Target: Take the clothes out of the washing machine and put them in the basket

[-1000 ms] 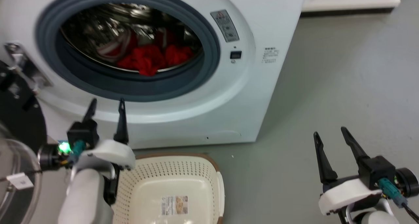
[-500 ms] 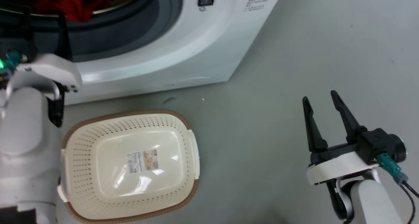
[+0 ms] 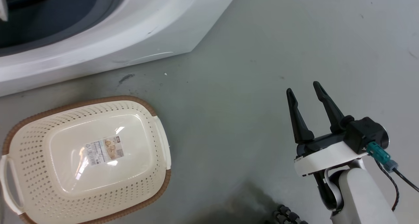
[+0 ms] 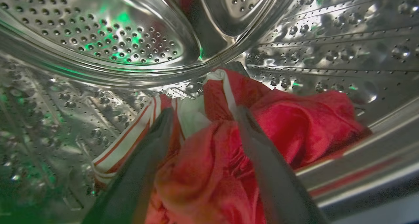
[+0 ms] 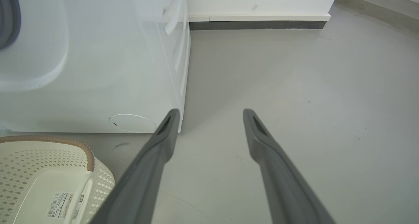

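Observation:
In the left wrist view my left gripper [image 4: 204,111] is open inside the perforated steel drum [image 4: 108,37], its two fingers straddling the pile of red clothes [image 4: 294,129]. One garment shows white parts and red-and-white striped trim [image 4: 127,142]. The washing machine [image 3: 137,27] has its white front and grey door ring across the head view's top left. The cream basket [image 3: 88,158] with a brown rim sits on the floor below it, with nothing in it but a label. My right gripper [image 3: 302,89] hangs open over bare floor at the right, holding nothing.
Grey floor [image 3: 248,53] spreads to the right of the washer. A white wall with a dark skirting strip [image 5: 258,25] runs behind it. A dark shadow and a ribbed black cable [image 3: 288,215] lie at the bottom of the head view.
The head camera has tilted down and swung right, so most of the porthole and left arm slid out of the picture. The right gripper stays open over the floor.

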Available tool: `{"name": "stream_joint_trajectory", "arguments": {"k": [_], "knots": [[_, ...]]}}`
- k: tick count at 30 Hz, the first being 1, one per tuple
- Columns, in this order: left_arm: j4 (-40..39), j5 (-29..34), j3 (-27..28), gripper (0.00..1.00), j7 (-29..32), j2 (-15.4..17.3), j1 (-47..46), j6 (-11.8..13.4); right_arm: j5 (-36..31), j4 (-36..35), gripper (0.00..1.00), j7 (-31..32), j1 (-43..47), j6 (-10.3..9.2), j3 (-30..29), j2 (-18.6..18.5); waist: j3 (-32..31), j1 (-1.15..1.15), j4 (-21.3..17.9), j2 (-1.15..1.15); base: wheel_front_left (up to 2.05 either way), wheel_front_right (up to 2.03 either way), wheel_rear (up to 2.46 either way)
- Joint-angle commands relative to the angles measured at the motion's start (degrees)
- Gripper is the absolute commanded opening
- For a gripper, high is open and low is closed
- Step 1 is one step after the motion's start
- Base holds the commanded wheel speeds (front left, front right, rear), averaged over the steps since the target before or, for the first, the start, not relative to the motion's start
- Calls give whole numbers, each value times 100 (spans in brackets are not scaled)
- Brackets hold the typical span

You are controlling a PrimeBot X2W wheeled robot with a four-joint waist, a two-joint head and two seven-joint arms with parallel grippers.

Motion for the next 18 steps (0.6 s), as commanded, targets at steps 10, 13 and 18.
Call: {"name": "stream_joint_trajectory", "arguments": {"k": [10,13,18], "knots": [[788,11,-1074,100,2232,365,-1289,-178,213,-42,100,-13,-177,-6,198,13,228,-1,-259,0,0,0,0],[976,-337,-1419,100,2979,535,-1450,-174,255,-28,100,-14,-173,-5,242,14,255,-1,-310,0,0,0,0],[1089,-957,-1693,100,4087,711,-1504,-177,346,-3,100,-14,-173,-6,274,13,291,-1,-383,0,0,0,0]]}}
